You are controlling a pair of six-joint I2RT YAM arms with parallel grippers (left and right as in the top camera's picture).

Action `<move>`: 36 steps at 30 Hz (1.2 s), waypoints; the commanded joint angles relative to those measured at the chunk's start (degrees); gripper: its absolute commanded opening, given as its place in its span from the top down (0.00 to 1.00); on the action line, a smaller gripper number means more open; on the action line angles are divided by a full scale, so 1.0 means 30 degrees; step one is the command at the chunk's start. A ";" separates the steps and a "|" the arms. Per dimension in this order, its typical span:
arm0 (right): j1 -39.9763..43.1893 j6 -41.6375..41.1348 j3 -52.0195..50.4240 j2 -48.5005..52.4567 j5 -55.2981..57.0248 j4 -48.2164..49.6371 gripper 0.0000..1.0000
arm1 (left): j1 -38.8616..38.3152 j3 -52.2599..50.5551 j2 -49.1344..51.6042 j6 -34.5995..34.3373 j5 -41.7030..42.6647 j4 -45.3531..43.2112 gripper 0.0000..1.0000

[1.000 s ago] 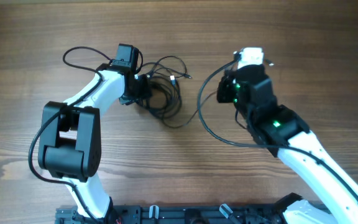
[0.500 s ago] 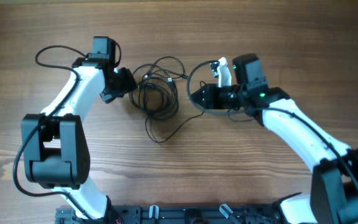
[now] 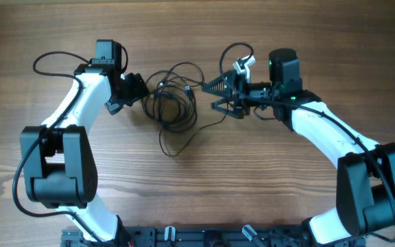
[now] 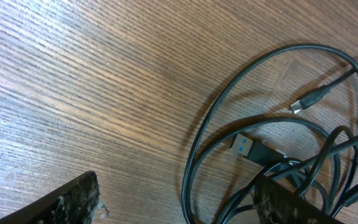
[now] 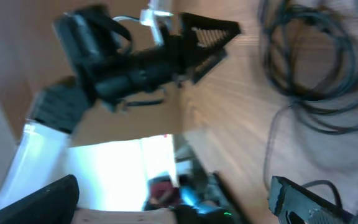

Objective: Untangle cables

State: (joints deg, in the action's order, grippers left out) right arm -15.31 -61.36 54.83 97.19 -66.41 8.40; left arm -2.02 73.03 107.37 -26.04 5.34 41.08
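The step seems to be choosing a grip: the left tool (image 3: 141,91) and the right tool (image 3: 210,95) both stand released beside the tangled cables (image 3: 173,104) on the bench (image 3: 197,178). Next, each should grasp a separate strand.

Brown wood-grain tbl (image 3: 334,27), even light

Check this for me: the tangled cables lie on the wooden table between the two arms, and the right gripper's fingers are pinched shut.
One thing is wrong. The right gripper has its fingers spread wide open, not pinched shut; the overhead view shows this plainly. The rest holds: the tangled cables do lie on the wooden table, as you say.
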 commanded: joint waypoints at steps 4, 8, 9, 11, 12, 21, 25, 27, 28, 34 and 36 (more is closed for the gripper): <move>0.0058 -0.2732 0.0109 0.0284 0.3417 0.1064 0.00 | 0.0095 0.0124 -0.0240 -0.0044 -0.0306 -0.0044 0.18; 0.0044 -0.1348 0.0109 0.0284 0.9289 -0.3308 0.00 | 0.0095 0.0124 -0.0240 -0.0044 -0.0299 -0.0044 0.17; 0.0044 -0.0379 0.0109 0.0284 1.1438 -0.4758 0.00 | 0.0095 0.0124 -0.0240 -0.0044 -0.0299 -0.0044 0.17; 0.0044 0.0051 0.0109 0.0284 1.4200 -0.7038 0.00 | 0.0095 0.0124 -0.0240 -0.0051 -0.0299 -0.0044 0.17; 0.0066 0.0321 0.0109 0.0284 1.5577 -0.8349 0.00 | 0.0095 0.0124 -0.0240 -0.0044 -0.0299 -0.0044 0.17; 0.2404 0.4940 0.2229 0.0284 1.6706 -1.5045 0.00 | 0.0087 0.0124 -0.0240 -0.0051 -0.0299 -0.0051 0.16; 0.2805 0.7278 0.5049 0.0277 1.6691 -1.8914 0.00 | 0.0044 0.0124 -0.0240 -0.0051 -0.0291 -0.0066 0.19; 0.2550 0.8437 0.6120 0.0277 1.6458 -1.9810 0.01 | -0.0073 0.0124 -0.0240 -0.0051 -0.0291 -0.0146 0.22; 0.2302 0.8910 0.6433 0.0277 1.6203 -1.9948 0.02 | -0.0160 0.0124 -0.0240 -0.0051 -0.0291 -0.0182 0.25; 0.0058 1.0054 0.6564 0.0284 1.4608 -1.7551 0.95 | -0.1013 0.0124 -0.0240 -0.0051 -0.0299 -0.0350 0.75; -0.0911 1.0542 0.6564 0.0284 1.4600 -1.6480 0.96 | -0.1268 0.0124 -0.0233 -0.0051 -0.0306 -0.0393 0.92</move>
State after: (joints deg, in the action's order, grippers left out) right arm -13.47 -33.91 73.78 97.43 -20.67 -45.01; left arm -4.51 73.03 107.37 -26.26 5.10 40.23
